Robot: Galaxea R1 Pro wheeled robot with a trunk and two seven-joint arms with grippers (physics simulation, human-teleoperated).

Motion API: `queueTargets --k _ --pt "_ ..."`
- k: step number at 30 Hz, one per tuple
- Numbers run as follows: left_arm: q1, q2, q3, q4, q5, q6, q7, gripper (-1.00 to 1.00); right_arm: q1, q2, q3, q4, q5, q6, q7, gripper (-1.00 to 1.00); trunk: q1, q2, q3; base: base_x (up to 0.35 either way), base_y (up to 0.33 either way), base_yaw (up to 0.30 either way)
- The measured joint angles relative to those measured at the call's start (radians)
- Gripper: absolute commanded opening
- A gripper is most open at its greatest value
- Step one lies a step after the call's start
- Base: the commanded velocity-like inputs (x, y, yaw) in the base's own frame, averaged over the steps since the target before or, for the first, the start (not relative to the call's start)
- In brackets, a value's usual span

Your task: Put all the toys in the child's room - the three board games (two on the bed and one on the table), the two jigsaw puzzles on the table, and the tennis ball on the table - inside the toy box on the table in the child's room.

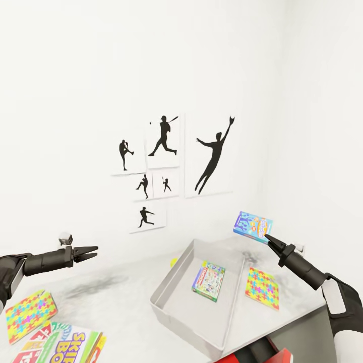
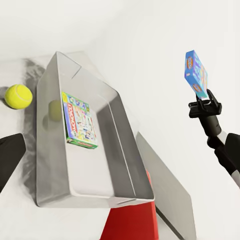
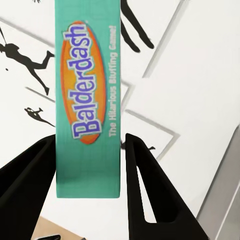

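The teal edge of the Balderdash board game box (image 3: 89, 100) reads "Balderdash" in purple letters on an orange oval, with "The Hilarious Bluffing Game!" in small white print beside it; the right gripper (image 3: 90, 165) clamps this box between its fingers. On the tabletop (image 1: 116, 302), the Skip-Bo game box (image 1: 65, 345) at the near left corner shows large purple letters "SKIP BO", partly cut off by the frame edge. The board game box lying inside the toy box (image 2: 79, 120) reads "MONOPOLY".
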Motion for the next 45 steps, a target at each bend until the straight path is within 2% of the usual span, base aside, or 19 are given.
queueTargets --k 9,20,45 --pt "0.000 0.000 0.000 0.000 0.001 0.000 0.000 1.00 0.000 0.001 0.001 0.000 0.001 -0.002 -0.001 -1.00 0.000 0.000 0.000 0.077 -0.008 0.000" --pt "0.000 0.000 -0.002 0.000 0.001 0.000 0.000 1.00 0.000 0.002 0.001 0.000 0.001 -0.002 -0.001 -1.00 0.000 0.000 0.000 0.006 -0.128 0.000" --pt "0.000 0.001 -0.001 0.000 0.001 0.000 0.000 1.00 0.000 0.003 0.005 -0.007 0.001 -0.014 -0.017 -1.00 0.000 0.000 0.000 0.000 -0.004 0.000"
